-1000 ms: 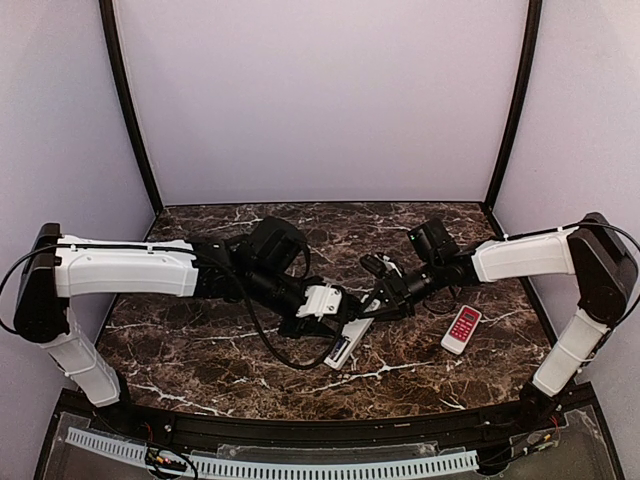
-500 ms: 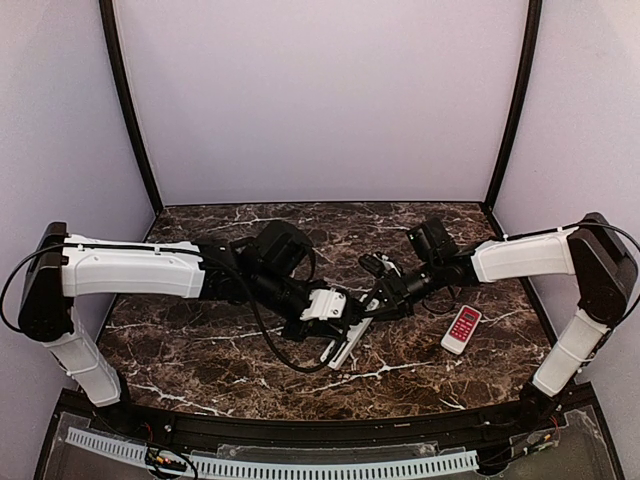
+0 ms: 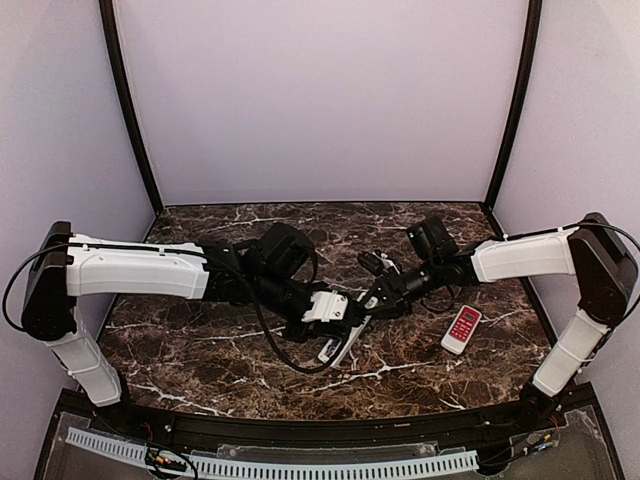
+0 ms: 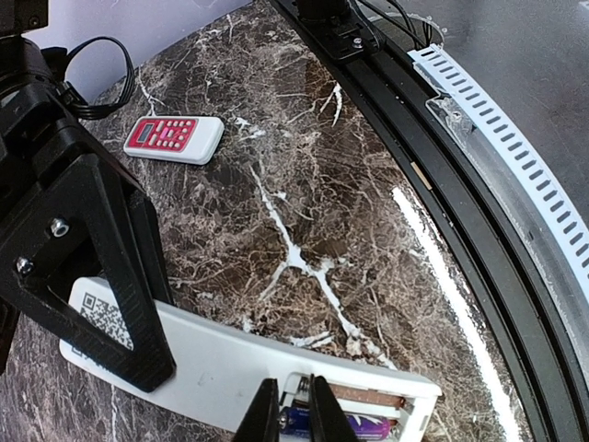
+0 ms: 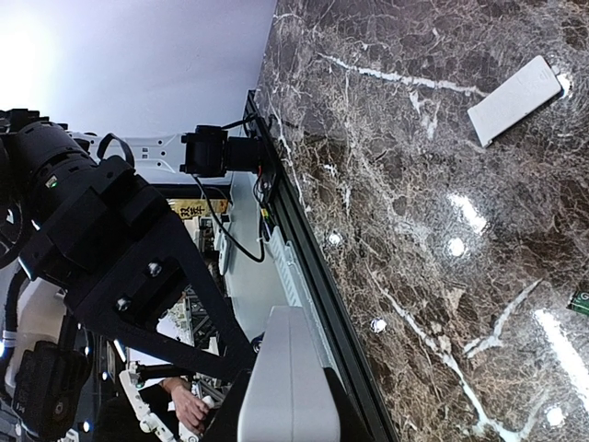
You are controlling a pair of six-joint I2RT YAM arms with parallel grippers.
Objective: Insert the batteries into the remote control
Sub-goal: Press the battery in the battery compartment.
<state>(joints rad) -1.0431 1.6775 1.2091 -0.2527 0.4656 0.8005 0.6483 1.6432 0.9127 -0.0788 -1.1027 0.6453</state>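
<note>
The remote control (image 4: 212,368) is held just above the marble with its back up and its battery bay open. One bluish-purple battery (image 4: 368,428) lies in the bay's near slot; the slot beside it shows only its brownish floor. My left gripper (image 4: 294,414) hangs over that battery's left end, jaws nearly together with only a slit between them, pinching nothing. My right gripper (image 5: 285,405) is shut on the remote control's (image 5: 290,368) other end. In the top view the left gripper (image 3: 335,335) and right gripper (image 3: 372,305) meet over the remote control (image 3: 346,350) at mid-table.
A shorter red-and-white remote (image 3: 462,328) lies at the right of the table, and also shows as the red-and-white remote (image 4: 175,138) in the left wrist view. A small white cover piece (image 5: 515,99) rests on the marble. The table's black front rail (image 4: 442,193) runs close by.
My left gripper has slid a little right and nearer along the remote control while its jaws narrowed. The right arm has hardly moved.
</note>
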